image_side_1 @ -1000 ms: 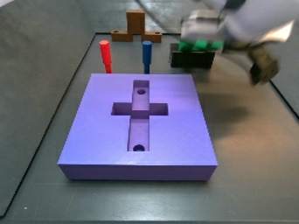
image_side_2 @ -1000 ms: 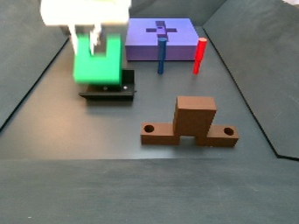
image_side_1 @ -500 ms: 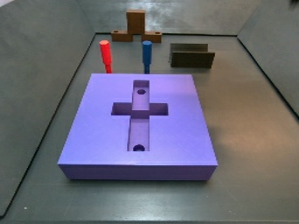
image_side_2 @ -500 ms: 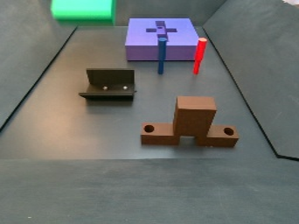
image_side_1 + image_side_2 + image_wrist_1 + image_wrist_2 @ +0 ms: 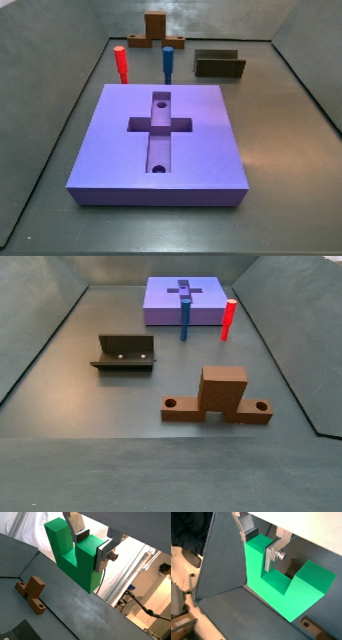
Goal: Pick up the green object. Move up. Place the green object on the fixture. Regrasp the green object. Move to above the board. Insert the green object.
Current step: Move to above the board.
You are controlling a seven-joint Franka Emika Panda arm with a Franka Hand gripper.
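My gripper [image 5: 91, 546] is shut on one prong of the bright green U-shaped object [image 5: 70, 557], and both wrist views show it [image 5: 278, 582] held well above the floor. The gripper [image 5: 261, 547] and the green object are out of both side views. The dark fixture [image 5: 219, 65] stands empty at the back right, and it also shows in the other side view [image 5: 124, 353]. The lavender board [image 5: 201, 150] with its cross-shaped recess lies in front, and it is seen from the far end too [image 5: 167, 301].
A red peg [image 5: 120, 64] and a blue peg [image 5: 167, 64] stand upright between the board and the brown wooden stand [image 5: 158, 30]. The stand also shows far below in a wrist view [image 5: 32, 589]. Dark walls ring the floor.
The gripper has lifted the green object off the fixture and risen out of both side views. The fixture is now empty.
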